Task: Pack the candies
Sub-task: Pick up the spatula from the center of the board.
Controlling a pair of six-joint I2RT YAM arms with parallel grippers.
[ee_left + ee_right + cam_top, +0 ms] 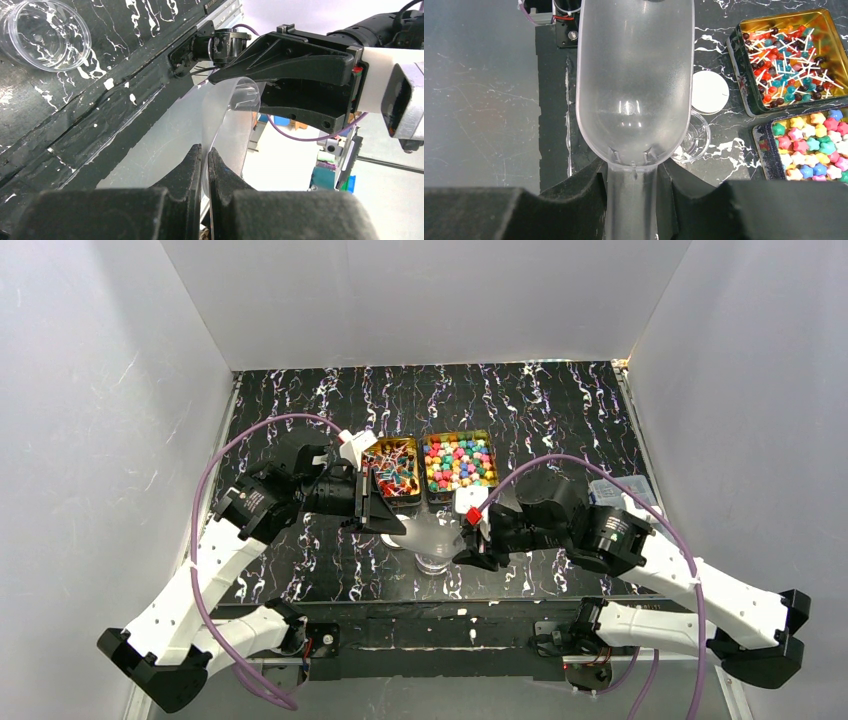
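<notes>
The candies lie in two gold tins: stick-wrapped red, blue and dark pieces [390,468] [791,57], and pink, green, yellow and blue lumps [460,462] [811,145]. An empty clear plastic scoop [432,534] [634,85] hangs between both grippers, above the small clear jar [433,562] [696,142]. My right gripper [470,545] [631,175] is shut on the scoop's handle. My left gripper [395,525] [205,157] is shut on the thin front rim of the scoop [225,125]. The jar [45,32] looks empty.
The jar's white round lid [710,92] lies on the black marbled table [560,410], between the jar and the stick-candy tin [744,75]. A clear packet [622,490] sits at the table's right edge. White walls enclose the table on three sides.
</notes>
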